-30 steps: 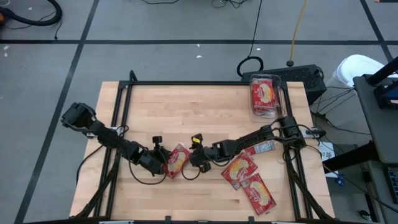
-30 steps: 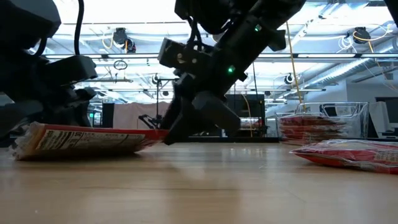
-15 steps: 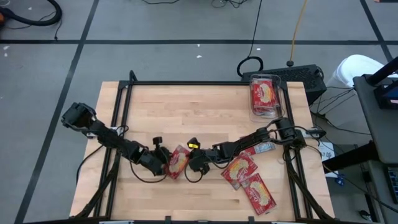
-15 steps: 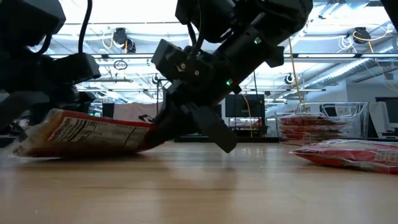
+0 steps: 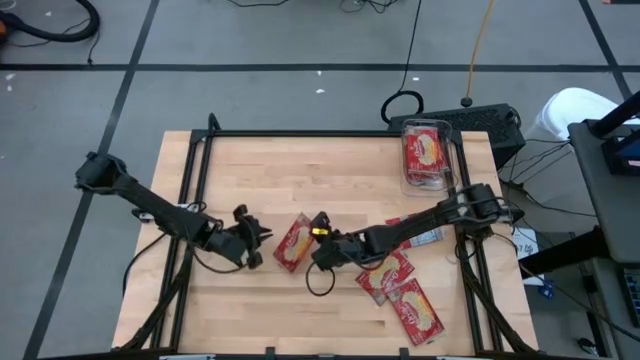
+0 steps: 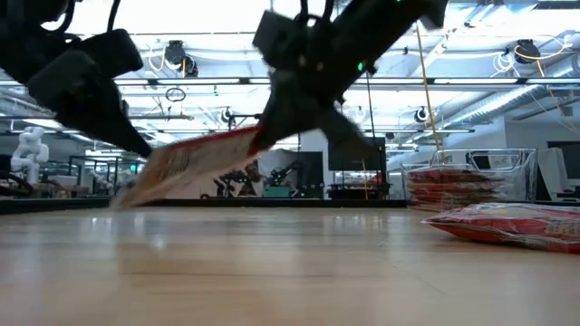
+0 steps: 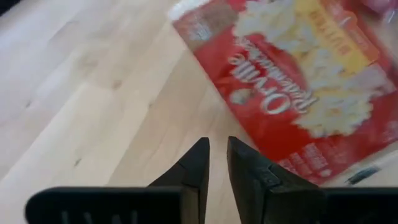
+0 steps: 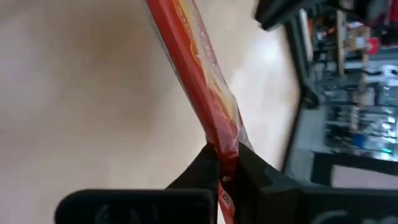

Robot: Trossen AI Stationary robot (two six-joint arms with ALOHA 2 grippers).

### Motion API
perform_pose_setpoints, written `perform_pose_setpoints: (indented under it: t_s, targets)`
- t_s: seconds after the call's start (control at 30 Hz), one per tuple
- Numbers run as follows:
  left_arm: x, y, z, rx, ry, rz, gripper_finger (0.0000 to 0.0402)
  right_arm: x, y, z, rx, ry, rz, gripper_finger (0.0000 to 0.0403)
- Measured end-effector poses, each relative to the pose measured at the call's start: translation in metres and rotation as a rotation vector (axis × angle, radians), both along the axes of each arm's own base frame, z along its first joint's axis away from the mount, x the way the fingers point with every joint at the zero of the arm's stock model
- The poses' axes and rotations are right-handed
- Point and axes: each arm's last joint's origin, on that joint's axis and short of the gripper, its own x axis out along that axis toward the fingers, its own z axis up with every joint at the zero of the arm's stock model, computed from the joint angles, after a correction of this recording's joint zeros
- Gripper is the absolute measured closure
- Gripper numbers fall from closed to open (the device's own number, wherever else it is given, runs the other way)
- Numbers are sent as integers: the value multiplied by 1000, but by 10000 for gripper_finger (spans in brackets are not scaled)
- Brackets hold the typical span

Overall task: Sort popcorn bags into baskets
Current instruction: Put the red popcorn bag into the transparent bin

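A red popcorn bag (image 5: 292,243) hangs tilted over the middle of the table, with my right gripper (image 5: 318,249) shut on its right end. In the low view the popcorn bag (image 6: 195,163) slopes down toward the left. My left gripper (image 5: 256,243) stands a little to the left of the bag and touches nothing. In the left wrist view its fingers (image 7: 217,146) show only a narrow gap, with the bag's printed face (image 7: 298,81) beyond them. A clear basket (image 5: 449,160) at the far right holds red bags (image 5: 424,155). My right gripper pinches the bag's right-hand end edge (image 8: 222,144) between its two fingers. It comes from the table's right and slants down. The bag stretches away from the fingers, tilted, with its held end up and its left end (image 6: 136,192) low; whether that end touches the table I cannot tell.
Two loose red bags (image 5: 385,272) (image 5: 420,310) lie at the near right, and another (image 5: 426,238) lies under my right arm. A black frame rail (image 5: 195,190) runs along the table's left side. Bare wood lies in the far middle.
My right gripper has shut on the bag's right end and risen, which lifts that end off the table and tips the bag. My left gripper has risen.
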Motion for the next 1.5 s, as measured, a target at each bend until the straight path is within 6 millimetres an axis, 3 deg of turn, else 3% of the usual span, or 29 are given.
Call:
perform_pose_setpoints:
  t_s: [0.27, 0.57, 0.8, 0.97, 1.1, 1.23, 1.5]
  targets:
    - [19, 9, 11, -84, -210, 12, 286, -28, -1, 47, -85, 17, -4, 396]
    - [38, 22, 43, -264, -537, -66, 177, -91, 3, 79, -94, -54, 89, 397]
    - [41, 34, 51, -209, -632, 58, 158, -137, -15, 76, -188, -100, 150, 396]
    - [47, 49, 42, -412, -625, 134, 174, -156, -28, 65, -330, -224, 211, 395]
    - [55, 53, 43, -523, -672, 53, 175, -164, -35, 56, -439, -320, 299, 395]
    - [64, 56, 51, -571, -769, -60, 154, -164, -39, 49, -440, -359, 395, 395]
    - [85, 70, 49, -640, -704, -87, 98, -160, -48, 53, -416, -414, 437, 395]
